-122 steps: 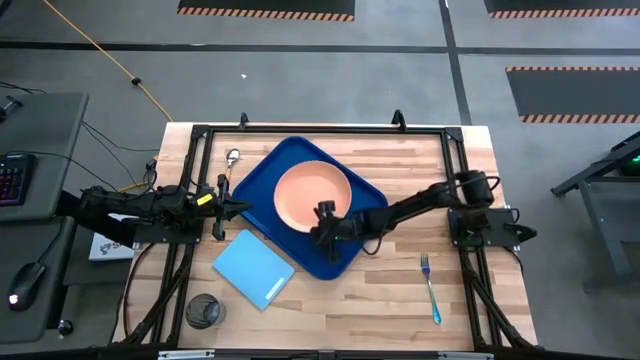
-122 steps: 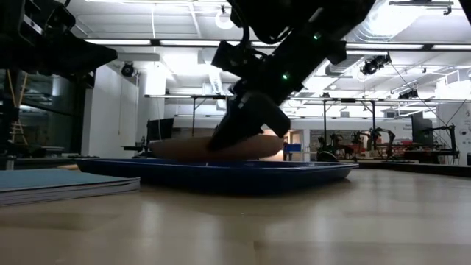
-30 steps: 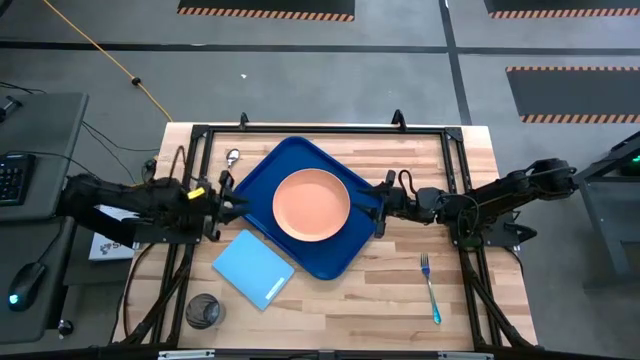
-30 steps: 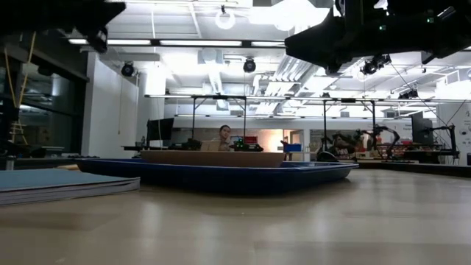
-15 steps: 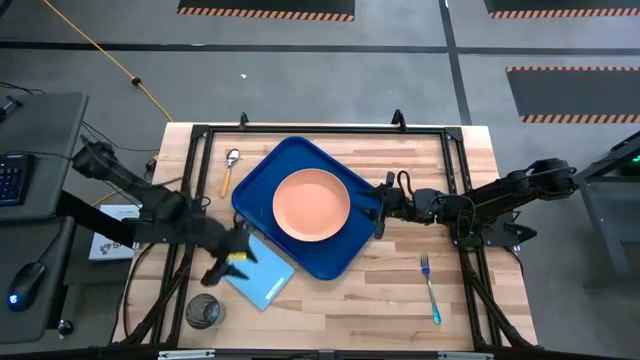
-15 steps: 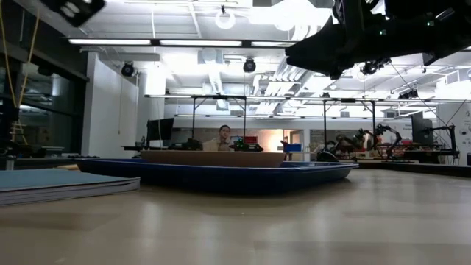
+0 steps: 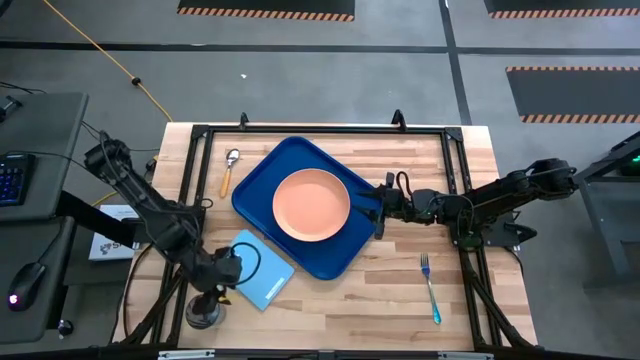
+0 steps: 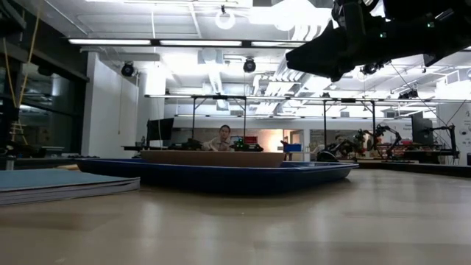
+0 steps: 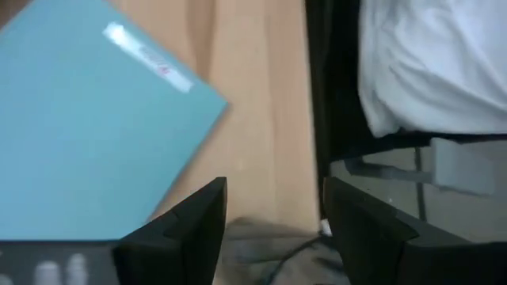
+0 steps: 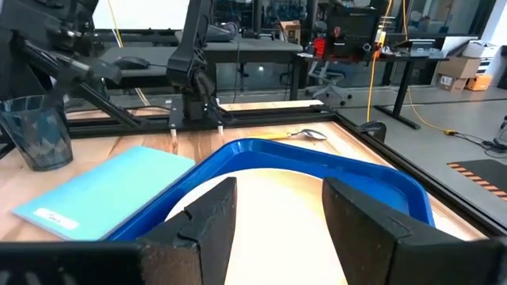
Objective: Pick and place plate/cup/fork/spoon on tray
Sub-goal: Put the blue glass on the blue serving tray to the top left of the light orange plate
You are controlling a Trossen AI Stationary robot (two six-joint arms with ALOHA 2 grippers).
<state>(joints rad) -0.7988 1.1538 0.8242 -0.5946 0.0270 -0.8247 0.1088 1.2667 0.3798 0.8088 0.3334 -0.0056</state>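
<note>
The salmon-pink plate (image 7: pixel 312 204) lies flat in the dark blue tray (image 7: pixel 262 176) at the table's middle. Left of the tray lies the orange-handled spoon (image 7: pixel 229 171). The blue-handled fork (image 7: pixel 430 288) lies near the right front. The dark see-through cup (image 7: pixel 203 313) stands upright at the near left corner. My left gripper (image 7: pixel 208 292) hovers open just above the cup, and a grey blur (image 9: pixel 261 242) shows low between its fingers. My right gripper (image 7: pixel 377 212) stands open and level at the tray's right rim, facing the plate (image 10: pixel 277 206), with nothing between its fingers.
A light-blue flat rectangle (image 7: pixel 254 269) lies between the tray and the cup, right beside my left gripper. A black frame (image 7: pixel 320 128) runs around the table's edges. Bare wood (image 7: pixel 350 310) spreads along the near side between the cup and the fork.
My left gripper has swung from the tray's left rim toward the table's near edge, past the light-blue rectangle, and now stands over the cup. The plate, held tilted by my right gripper before, now lies flat in the tray; the tray, spoon and fork have stayed in place.
</note>
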